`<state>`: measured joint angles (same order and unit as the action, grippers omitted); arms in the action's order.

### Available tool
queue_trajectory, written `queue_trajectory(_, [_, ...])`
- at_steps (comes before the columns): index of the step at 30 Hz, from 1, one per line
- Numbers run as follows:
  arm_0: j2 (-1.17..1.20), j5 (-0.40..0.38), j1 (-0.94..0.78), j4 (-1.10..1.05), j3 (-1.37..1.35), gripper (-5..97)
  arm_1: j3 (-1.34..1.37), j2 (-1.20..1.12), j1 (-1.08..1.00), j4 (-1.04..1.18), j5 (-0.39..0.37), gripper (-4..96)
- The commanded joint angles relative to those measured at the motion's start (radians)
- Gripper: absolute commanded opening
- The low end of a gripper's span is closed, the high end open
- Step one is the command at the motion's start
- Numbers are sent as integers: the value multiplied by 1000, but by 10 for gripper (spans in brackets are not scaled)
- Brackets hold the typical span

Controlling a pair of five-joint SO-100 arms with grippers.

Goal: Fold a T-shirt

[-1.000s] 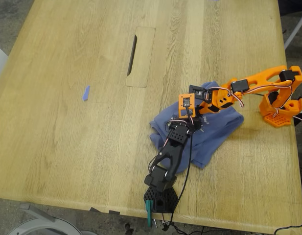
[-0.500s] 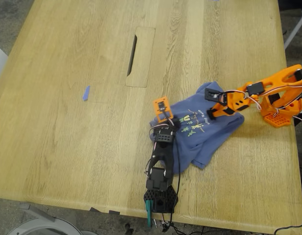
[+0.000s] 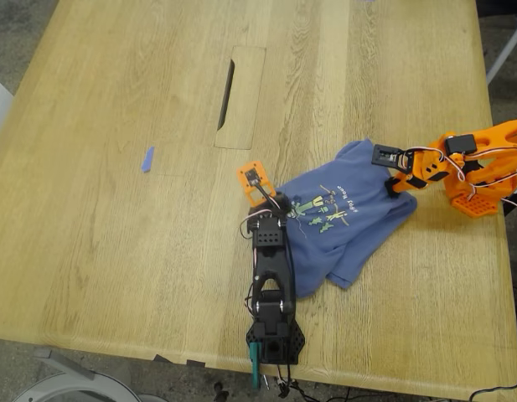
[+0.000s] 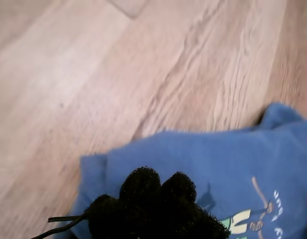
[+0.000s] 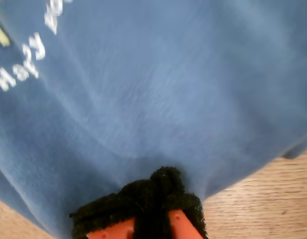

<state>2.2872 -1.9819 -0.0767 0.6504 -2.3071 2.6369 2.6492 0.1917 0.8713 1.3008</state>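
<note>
The slate-blue T-shirt (image 3: 346, 230) lies rumpled on the wooden table (image 3: 116, 251), chest print (image 3: 325, 209) facing up. My first gripper (image 3: 272, 212), on the black arm, is shut on the shirt's edge at the exterior view's left; its black padded fingertips (image 4: 143, 184) press together on the blue cloth (image 4: 218, 154). My second gripper (image 3: 398, 178), on the orange arm, is shut on the shirt's edge at the exterior view's right; its black pads (image 5: 165, 186) pinch the fabric (image 5: 158, 89). The cloth lies loose between the two grippers.
A small blue scrap of tape (image 3: 147, 159) lies at the exterior view's left. A rectangular cable hatch with a slot (image 3: 241, 96) is set in the table behind the shirt. The black arm's base (image 3: 275, 339) sits at the front edge, the orange base (image 3: 476, 197) at the right.
The two grippers have moved apart, the first to the exterior view's left and the second to its right. The shirt has stayed as it lay and its print now shows.
</note>
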Motion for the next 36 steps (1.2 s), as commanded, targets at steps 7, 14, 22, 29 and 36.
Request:
queue_trajectory(7, [152,9,-32,195,293,0,-287,6,-175,97,31,0])
queue_trajectory(14, [313,28,-172,288,241,0,-310,124,-459,133,44,0])
queue_trajectory(22, [686,31,-488,489,-43,0,-100,417,-963,187,135,0])
queue_trajectory(29, [956,43,-785,626,-212,0,52,684,-1489,308,176,0])
queue_trajectory(36, [1195,57,-1011,779,-327,-1,117,753,-1721,408,181,0])
